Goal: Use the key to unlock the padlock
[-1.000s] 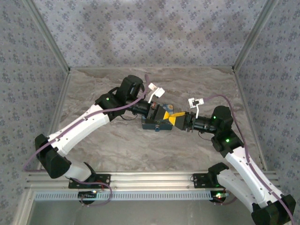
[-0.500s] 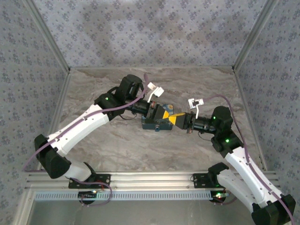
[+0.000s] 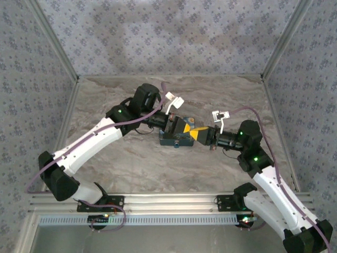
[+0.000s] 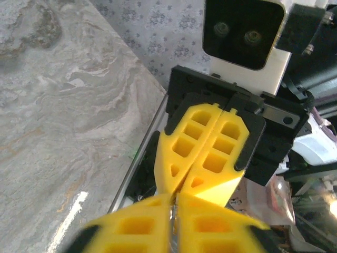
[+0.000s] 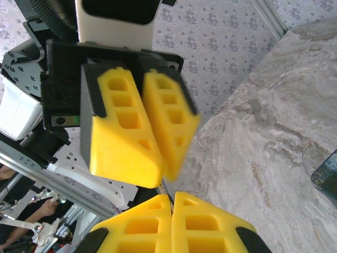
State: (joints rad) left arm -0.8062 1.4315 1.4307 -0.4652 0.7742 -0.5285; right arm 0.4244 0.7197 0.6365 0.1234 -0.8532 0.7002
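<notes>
Yellow right pincer [image 3: 187, 127] pinches a metal sliver, probably the key [image 4: 172, 224]; the left pincer [image 5: 171, 205] is opening. Hold the key level with the padlock [image 3: 174, 140].

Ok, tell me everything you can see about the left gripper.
The left gripper has two yellow, plastic-looking fingers with square cut-out pockets, mounted on a black carriage below a white housing. The fingers are starting to open, with a thin grey sliver, probably the key, pinched by the right gripper. It sits tip to tip with the right gripper, over the dark blue box at mid-table.
</notes>
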